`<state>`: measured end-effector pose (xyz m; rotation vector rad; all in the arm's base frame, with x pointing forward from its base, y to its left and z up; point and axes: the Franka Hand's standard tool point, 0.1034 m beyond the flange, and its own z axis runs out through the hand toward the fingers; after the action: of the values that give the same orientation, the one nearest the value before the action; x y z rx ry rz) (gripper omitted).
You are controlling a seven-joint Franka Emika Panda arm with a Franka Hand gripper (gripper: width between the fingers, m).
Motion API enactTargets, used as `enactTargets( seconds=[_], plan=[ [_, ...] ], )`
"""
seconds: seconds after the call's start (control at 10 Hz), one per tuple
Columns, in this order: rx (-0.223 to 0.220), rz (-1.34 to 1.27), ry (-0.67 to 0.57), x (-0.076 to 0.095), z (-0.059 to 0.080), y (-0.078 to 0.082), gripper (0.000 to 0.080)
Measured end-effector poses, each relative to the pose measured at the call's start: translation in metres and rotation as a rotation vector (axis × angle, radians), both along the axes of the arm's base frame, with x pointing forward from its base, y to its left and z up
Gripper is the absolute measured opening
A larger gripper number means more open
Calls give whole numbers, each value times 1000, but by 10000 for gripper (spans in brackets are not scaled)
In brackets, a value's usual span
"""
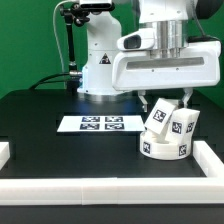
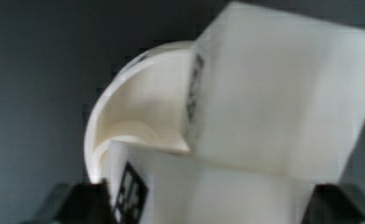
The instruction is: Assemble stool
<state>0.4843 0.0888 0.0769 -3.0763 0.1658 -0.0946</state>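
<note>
The stool's round white seat [image 1: 160, 148] lies on the black table at the exterior view's right, close to the front rail. Two tagged white legs [image 1: 182, 123] stand tilted on it, side by side. My gripper [image 1: 168, 102] hangs right above them, its fingers coming down around the top of the legs. In the wrist view a blocky white leg [image 2: 277, 100] fills the space between my two dark fingertips [image 2: 76, 206]. The curved rim of the seat [image 2: 134, 110] shows behind it. My gripper [image 2: 209, 208] is closing on this leg.
The marker board [image 1: 100, 123] lies flat in the middle of the table. White border rails run along the front [image 1: 110, 190] and at both sides [image 1: 5, 150]. The arm's white base [image 1: 100, 70] stands at the back, with a black stand [image 1: 70, 40] beside it.
</note>
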Motion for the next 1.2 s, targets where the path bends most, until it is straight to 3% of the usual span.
enactTargets(
  seconds=[0.1,0.6,1.2],
  plan=[
    [1,-4,-7,3,3,-1,387],
    [2,-7,-6,3,3,-2,377],
    [35,-75,113,21,2,-30,351]
  ],
)
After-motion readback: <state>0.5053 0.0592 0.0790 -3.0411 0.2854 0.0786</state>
